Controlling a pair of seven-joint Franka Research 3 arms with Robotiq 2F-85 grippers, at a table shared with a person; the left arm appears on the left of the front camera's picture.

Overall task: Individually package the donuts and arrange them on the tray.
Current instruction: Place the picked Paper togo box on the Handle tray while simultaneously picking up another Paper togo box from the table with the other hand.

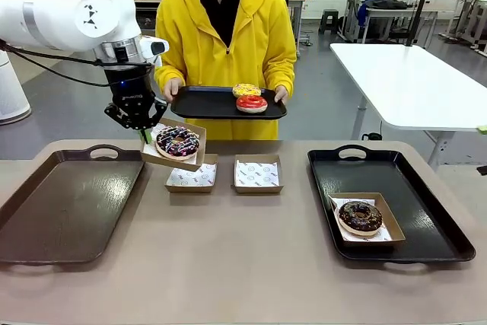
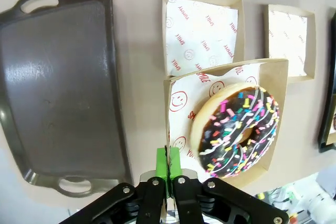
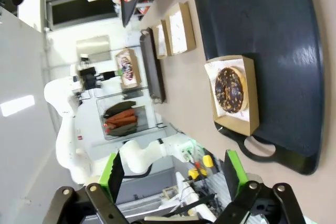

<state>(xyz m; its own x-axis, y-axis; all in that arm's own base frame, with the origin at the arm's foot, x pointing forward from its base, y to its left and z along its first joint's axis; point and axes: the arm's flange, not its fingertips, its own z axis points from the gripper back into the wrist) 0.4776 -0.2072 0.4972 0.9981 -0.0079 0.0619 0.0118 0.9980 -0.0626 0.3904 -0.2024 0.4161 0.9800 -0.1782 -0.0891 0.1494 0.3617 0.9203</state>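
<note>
Left hand (image 1: 143, 133) is clenched on the near edge of a box (image 2: 277, 85), and the sprinkle donut (image 2: 257, 114) sits inside it. The box is off the table (image 1: 251, 279) and tilted, hanging just beside the left tray (image 1: 61, 211), over its inner corner. So this looks like the carry step: one packaged donut on its way to a tray.

The next move calls for swinging left over the raised rim, levelling the box, then setting it flat before letting go. With that pinch on a thin cardboard edge, a tilt could slide the donut out.

There's plenty of room, as the left tray is bare. Two empty boxes (image 1: 192, 177) (image 1: 257, 174) lie just below and beside the load, so lift clear of them.

The right hand (image 3: 174, 177) is released, its fingers wide, off to the right of the right tray (image 1: 426, 218), where the dark donut (image 1: 346, 215) is boxed. Across the table, a person holds a serving tray (image 1: 205, 103) with the yellow donut (image 1: 246, 90) and the red donut (image 1: 243, 106) waiting.
</note>
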